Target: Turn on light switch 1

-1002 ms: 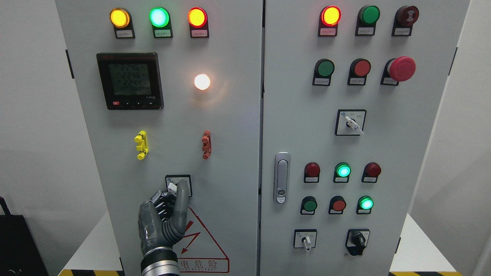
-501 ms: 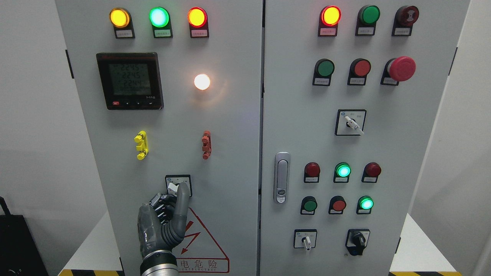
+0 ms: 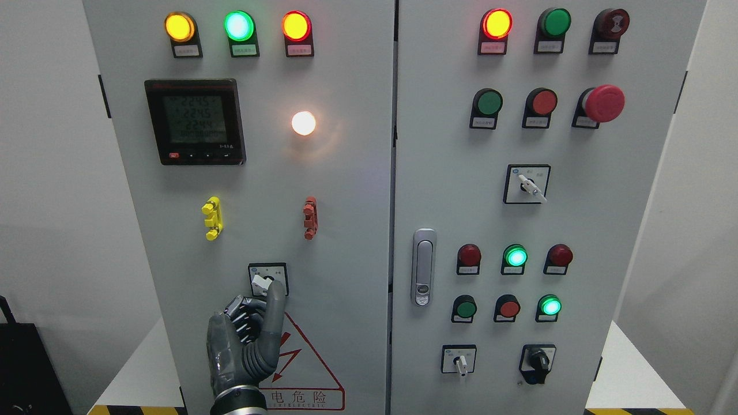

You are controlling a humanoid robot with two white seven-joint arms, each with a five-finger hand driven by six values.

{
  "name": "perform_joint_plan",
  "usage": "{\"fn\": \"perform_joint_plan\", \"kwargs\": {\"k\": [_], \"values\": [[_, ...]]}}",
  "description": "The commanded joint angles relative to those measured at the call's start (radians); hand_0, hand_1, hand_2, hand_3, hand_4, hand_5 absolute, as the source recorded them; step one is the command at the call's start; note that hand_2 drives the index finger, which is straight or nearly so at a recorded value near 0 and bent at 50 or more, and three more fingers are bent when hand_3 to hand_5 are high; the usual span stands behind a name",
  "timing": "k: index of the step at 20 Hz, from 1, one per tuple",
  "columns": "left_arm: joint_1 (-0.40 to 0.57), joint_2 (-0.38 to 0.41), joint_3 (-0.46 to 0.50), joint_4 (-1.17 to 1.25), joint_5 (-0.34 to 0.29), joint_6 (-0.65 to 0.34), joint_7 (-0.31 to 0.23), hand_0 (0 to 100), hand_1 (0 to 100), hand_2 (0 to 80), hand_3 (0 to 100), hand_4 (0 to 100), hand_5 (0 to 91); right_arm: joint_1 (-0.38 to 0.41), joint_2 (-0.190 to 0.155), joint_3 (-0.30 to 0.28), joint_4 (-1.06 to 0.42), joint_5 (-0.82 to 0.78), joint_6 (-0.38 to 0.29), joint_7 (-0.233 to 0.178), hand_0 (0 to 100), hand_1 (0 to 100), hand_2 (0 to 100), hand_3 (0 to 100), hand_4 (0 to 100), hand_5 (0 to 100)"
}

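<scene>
A small rotary switch (image 3: 267, 280) with a white knob sits in a black-framed plate low on the left cabinet door (image 3: 346, 230); the knob points up and to the left. My left hand (image 3: 249, 337) rises from the bottom edge just below it. One straight finger (image 3: 275, 302) has its tip at the plate's lower right corner, and the other fingers are curled in on nothing. Above, a round white lamp (image 3: 304, 123) glows. The right hand is out of view.
On the left door are three lit indicator lamps (image 3: 238, 26), a digital meter (image 3: 196, 122), yellow (image 3: 212, 218) and red (image 3: 310, 217) clips, and a warning triangle (image 3: 302, 360). The right door carries push buttons, selector switches, a red emergency stop (image 3: 604, 103) and a door handle (image 3: 424, 267).
My left hand has sunk slightly. Its straight finger has come off the white knob, which now shows more fully; the lamp stays lit.
</scene>
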Motion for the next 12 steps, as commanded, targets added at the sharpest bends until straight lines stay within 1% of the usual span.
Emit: {"fn": "perform_joint_plan", "kwargs": {"k": [1, 5, 6, 8, 10, 12], "values": [[0.068, 0.011, -0.011, -0.042, -0.003, -0.021, 0.005, 8, 31, 68.3, 100, 100, 87.6, 0.0, 0.0, 0.0, 0.0, 0.0, 0.0, 0.001, 0, 0, 0, 0, 0, 0], [0.148, 0.025, -0.011, -0.049, -0.004, -0.102, 0.004, 8, 31, 68.5, 100, 100, 87.6, 0.0, 0.0, -0.001, 0.0, 0.0, 0.0, 0.001, 0, 0, 0, 0, 0, 0], [0.174, 0.027, -0.009, -0.049, -0.004, -0.146, 0.004, 8, 31, 68.6, 100, 100, 87.5, 0.0, 0.0, -0.001, 0.0, 0.0, 0.0, 0.001, 0, 0, 0, 0, 0, 0], [0.244, 0.037, -0.006, -0.047, -0.004, -0.276, -0.005, 8, 31, 68.4, 100, 100, 87.5, 0.0, 0.0, 0.0, 0.0, 0.0, 0.0, 0.001, 0, 0, 0, 0, 0, 0], [0.338, 0.048, 0.007, -0.044, -0.009, -0.408, -0.044, 9, 31, 66.1, 100, 100, 87.2, 0.0, 0.0, 0.001, 0.0, 0.0, 0.0, 0.001, 0, 0, 0, 0, 0, 0], [0.439, 0.068, 0.047, -0.032, -0.009, -0.499, -0.07, 10, 30, 62.5, 100, 100, 86.1, 0.0, 0.0, 0.001, 0.0, 0.0, 0.001, 0.001, 0, 0, 0, 0, 0, 0]]}}
